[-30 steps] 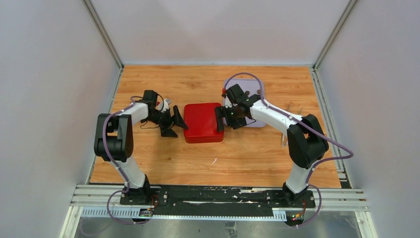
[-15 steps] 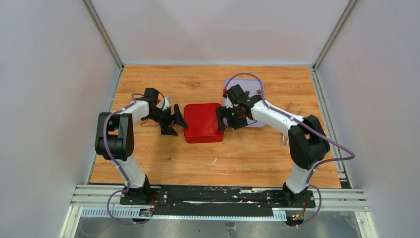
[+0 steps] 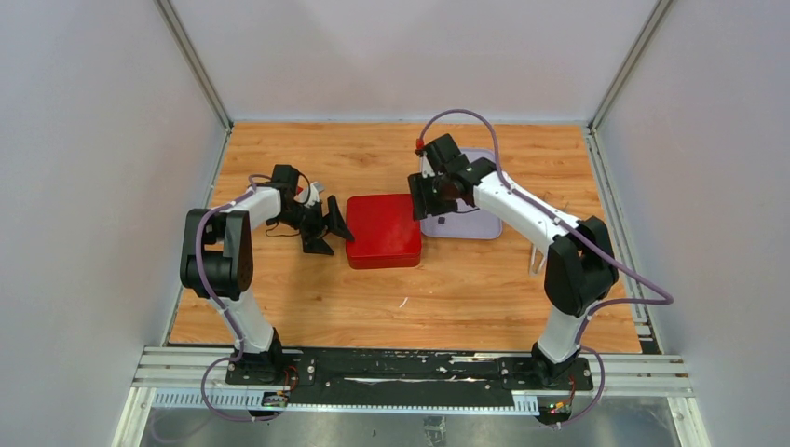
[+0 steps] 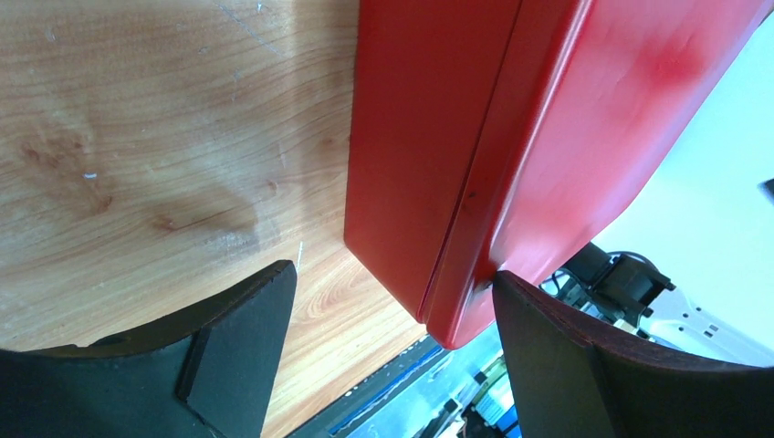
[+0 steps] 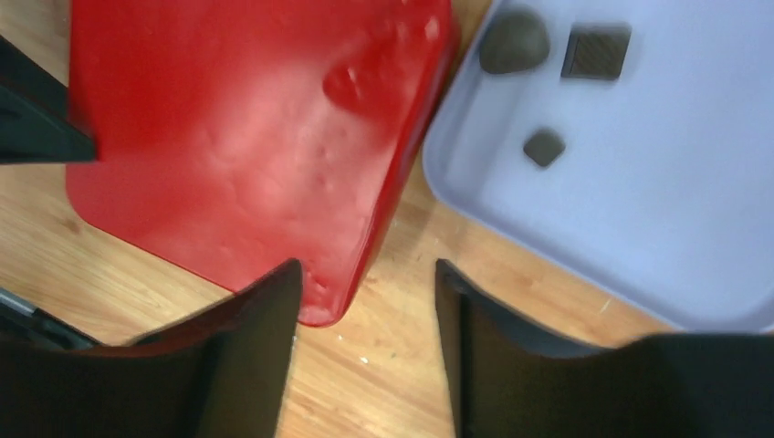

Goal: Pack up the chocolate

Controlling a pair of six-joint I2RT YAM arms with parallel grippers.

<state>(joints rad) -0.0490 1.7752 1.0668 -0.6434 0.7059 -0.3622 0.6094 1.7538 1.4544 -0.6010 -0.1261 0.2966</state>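
Red box (image 3: 382, 230), lid shut, sits at the middle of the wooden table (image 3: 466, 289), flanked by both arms. Just to its right lies a pale lilac tray (image 5: 657, 210), its near-left corner almost touching the box.

The chocolate is on that tray: the right wrist view shows a rounded dark piece (image 5: 514, 41), a ridged square piece (image 5: 596, 50) just beside it, and a smaller dark piece (image 5: 544, 147) a little apart from them. All three lie on the tray floor near the box side, outside the box.

The left gripper (image 3: 328, 230) is low at the box's left edge, jaws spread wide and holding nothing. Its wrist view shows one finger level with a corner of the lid; whether it touches cannot be told.

The right gripper (image 5: 367, 269) hangs above the box's right edge, over the gap between box and tray. Its jaws are parted and empty.
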